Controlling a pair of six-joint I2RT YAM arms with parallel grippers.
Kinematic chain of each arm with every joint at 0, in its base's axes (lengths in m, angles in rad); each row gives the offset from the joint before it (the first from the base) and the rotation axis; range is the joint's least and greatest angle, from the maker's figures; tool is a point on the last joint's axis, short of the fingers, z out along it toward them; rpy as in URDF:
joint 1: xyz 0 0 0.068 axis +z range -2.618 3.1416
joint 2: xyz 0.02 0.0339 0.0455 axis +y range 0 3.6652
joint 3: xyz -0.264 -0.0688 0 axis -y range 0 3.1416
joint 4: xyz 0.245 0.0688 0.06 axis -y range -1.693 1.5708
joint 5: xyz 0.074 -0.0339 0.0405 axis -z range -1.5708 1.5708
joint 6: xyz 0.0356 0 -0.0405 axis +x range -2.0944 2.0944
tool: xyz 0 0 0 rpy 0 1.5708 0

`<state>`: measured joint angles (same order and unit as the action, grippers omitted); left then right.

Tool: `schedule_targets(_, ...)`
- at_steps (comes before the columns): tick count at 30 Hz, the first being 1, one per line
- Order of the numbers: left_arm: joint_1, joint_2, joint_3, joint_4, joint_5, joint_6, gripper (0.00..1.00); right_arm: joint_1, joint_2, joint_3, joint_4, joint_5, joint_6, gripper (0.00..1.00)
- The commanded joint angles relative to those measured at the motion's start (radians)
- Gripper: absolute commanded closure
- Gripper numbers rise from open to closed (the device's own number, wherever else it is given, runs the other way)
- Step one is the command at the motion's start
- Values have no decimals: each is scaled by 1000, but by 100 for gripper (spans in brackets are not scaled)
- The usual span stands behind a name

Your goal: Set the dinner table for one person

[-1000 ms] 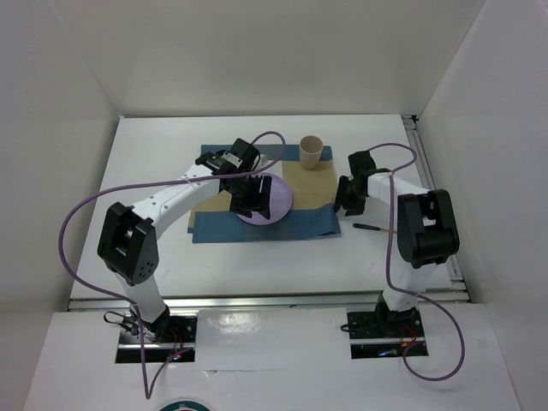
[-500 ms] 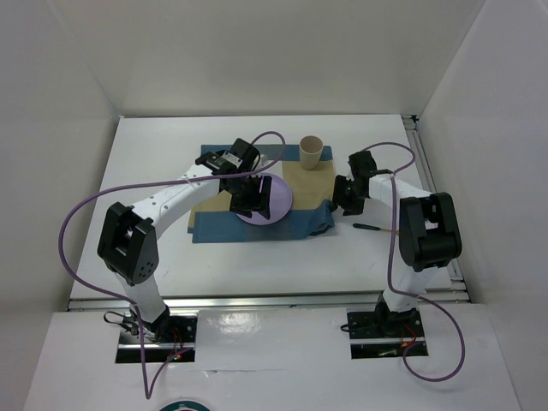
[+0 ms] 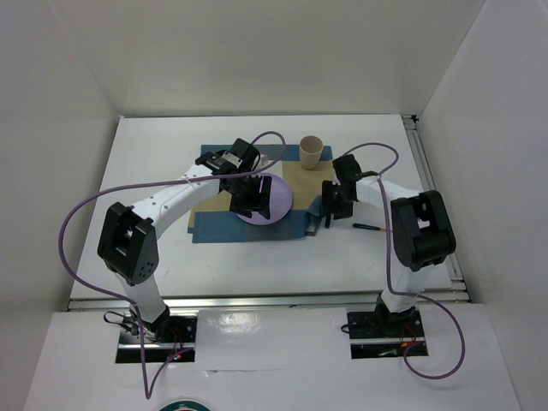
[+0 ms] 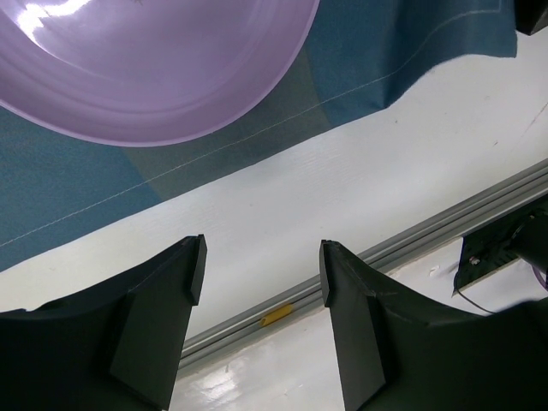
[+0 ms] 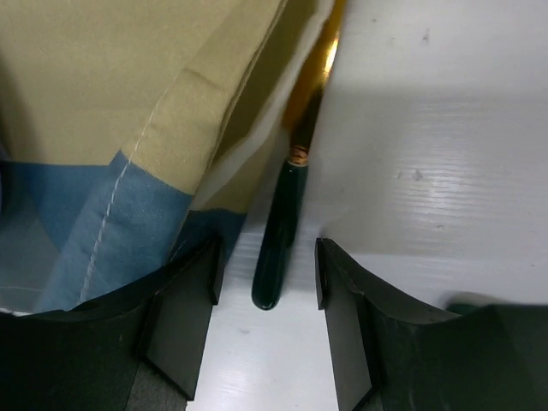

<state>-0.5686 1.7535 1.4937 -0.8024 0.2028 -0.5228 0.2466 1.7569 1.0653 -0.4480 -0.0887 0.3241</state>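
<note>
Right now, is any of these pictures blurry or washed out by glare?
Top external view: even, soft light and faint shadows, with a bright reflection on the glossy shelf by the arm bases. Left wrist view: white glare on the purple plate; the left gripper's fingers look dark and slightly soft. Right wrist view: the green-handled utensil is sharp, with soft shadows across the white table.

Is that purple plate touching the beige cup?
Apart. The top view shows bare placemat between the purple plate and the cup.
</note>
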Motion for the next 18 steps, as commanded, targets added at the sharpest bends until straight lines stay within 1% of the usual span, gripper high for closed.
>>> schedule_targets(1, -5, 4, 27, -6, 1, 21, 28, 26, 35, 21, 20, 59, 22, 42)
schedule_targets(2, -5, 4, 27, -6, 1, 21, 28, 36, 48, 21, -3, 79, 23, 48)
schedule_targets(6, -5, 4, 27, -15, 1, 21, 28, 36, 59, 32, -41, 210, 67, 61)
schedule_targets(9, -5, 4, 27, -15, 1, 21, 28, 36, 37, 13, -50, 250, 79, 71)
schedule_targets(10, -5, 4, 27, -15, 1, 21, 28, 36, 23, 13, -64, 273, 93, 80)
schedule_targets(12, -5, 4, 27, -15, 1, 21, 29, 25, -28, 4, -93, 300, 110, 89)
schedule_targets(13, -5, 4, 27, -15, 1, 21, 29, 8, -48, -8, -104, 311, 121, 97)
schedule_targets(14, -5, 4, 27, -15, 1, 21, 29, -1, -69, -8, -104, 320, 130, 99)
schedule_targets(15, -5, 4, 27, -15, -8, 21, 29, -12, -115, -24, -115, 320, 130, 99)
schedule_targets(18, -5, 4, 27, -15, -8, 21, 29, -47, -172, -38, -124, 308, 121, 100)
